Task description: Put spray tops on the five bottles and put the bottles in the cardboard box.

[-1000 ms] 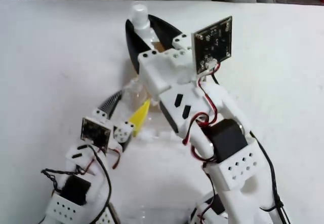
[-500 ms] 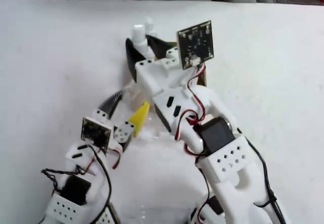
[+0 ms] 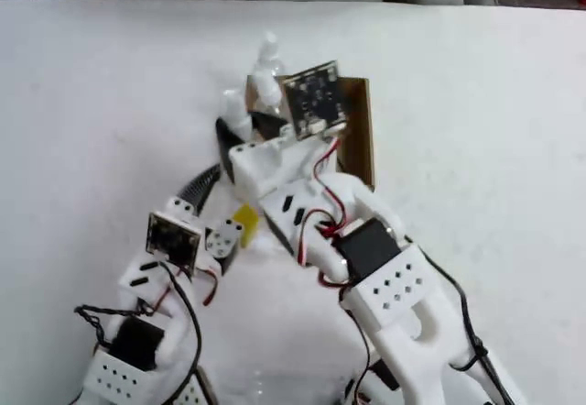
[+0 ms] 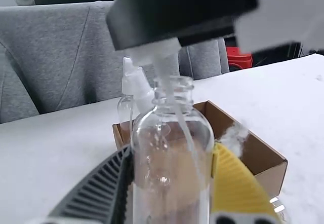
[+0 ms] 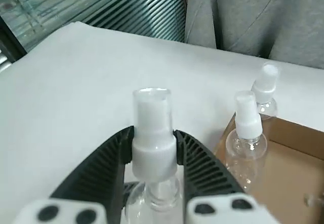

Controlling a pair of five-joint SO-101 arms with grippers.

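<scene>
Two grips are seen: left fingers (image 4: 101, 193) clamped on a clear bottle (image 4: 172, 158), right fingers (image 5: 202, 168) clamped on a spray top (image 5: 153, 133), its tube inside that bottle's neck. Beyond, one capped bottle is stood in the cardboard box (image 4: 258, 155) and another just behind the box, well inside the bench (image 3: 476, 103) edges.

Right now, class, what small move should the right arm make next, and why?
Probably lower the spray top straight down: the right end effector holds it just above the neck of the bottle gripped by the left end effector, its tube inside.

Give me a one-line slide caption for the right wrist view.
Right end effector holds a spray top just above a bottle; one capped bottle stands in the cardboard box beyond, another just behind the box.
</scene>
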